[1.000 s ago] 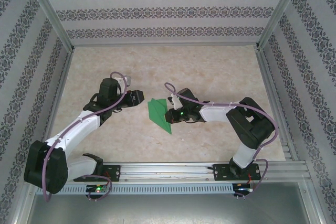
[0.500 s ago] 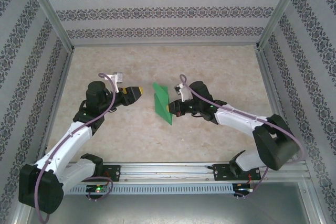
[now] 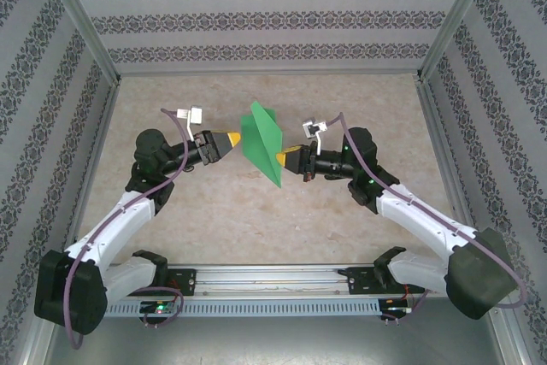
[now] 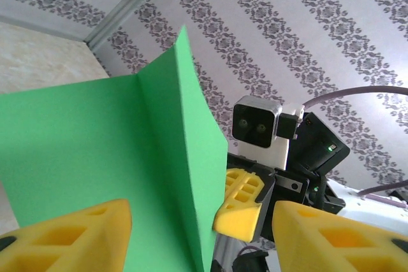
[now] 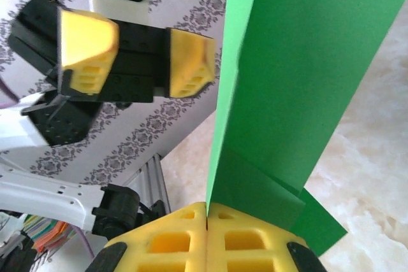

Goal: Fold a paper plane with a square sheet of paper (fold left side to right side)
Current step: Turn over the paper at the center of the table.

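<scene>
Two claws meet in mid-air over the tabletop [image 3: 359, 100], with the green sheet of paper [image 3: 261, 138] standing on edge between them, clear of the surface. The right claw [image 3: 286, 162] is clamped on the sheet's lower corner. In the right wrist view its yellow pads are pressed flat together [image 5: 207, 211] with the layered paper [image 5: 299, 62] rising straight out of the seam. The left claw [image 3: 232, 139] sits just beside the opposite face with its pads spread wide. Seen from the left wrist [image 4: 201, 221], the sheet [image 4: 83, 157] already carries a vertical crease and hangs within the gap, though neither pad appears to press on it.

The step in hand looks like taking the left panel so it can be laid over onto the right. To do it well, the left claw should bite the free panel close to its outer edge and away from the crease, so the paper can hinge along that line. The right grip should stay firm and motionless as the anchor. Thin paper held at one corner will likely twist or buckle if pushed, so the approach wants to be slow and square to the face. Pressing the fold would be safer with the sheet lowered onto the tabletop.
</scene>
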{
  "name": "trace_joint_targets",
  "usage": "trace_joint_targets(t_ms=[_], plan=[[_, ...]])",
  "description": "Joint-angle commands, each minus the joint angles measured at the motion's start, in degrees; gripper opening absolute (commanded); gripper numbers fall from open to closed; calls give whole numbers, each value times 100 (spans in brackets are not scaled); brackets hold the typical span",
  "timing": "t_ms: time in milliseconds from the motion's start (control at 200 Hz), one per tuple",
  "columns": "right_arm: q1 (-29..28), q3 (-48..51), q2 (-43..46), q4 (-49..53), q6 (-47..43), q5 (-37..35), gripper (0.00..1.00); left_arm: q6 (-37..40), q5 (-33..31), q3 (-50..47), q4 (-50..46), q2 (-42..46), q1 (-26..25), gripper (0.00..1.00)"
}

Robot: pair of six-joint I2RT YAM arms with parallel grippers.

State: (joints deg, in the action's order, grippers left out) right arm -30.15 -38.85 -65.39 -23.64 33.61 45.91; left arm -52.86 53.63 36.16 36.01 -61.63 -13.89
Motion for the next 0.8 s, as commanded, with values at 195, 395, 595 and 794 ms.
trace_joint_targets(t_ms=[195, 395, 595, 794], plan=[[-209, 2, -18, -519, 225, 190, 0, -162, 245, 8, 634, -194, -216, 59], [-374, -118, -171, -562, 208, 183, 0, 77, 144, 91, 296, -294, -330, 59], [-473, -209, -327, -589, 191, 181, 0, 169, 113, 157, 205, -445, -465, 57], [-540, -255, -404, -598, 181, 169, 0, 375, -47, 215, -102, -525, -543, 50]])
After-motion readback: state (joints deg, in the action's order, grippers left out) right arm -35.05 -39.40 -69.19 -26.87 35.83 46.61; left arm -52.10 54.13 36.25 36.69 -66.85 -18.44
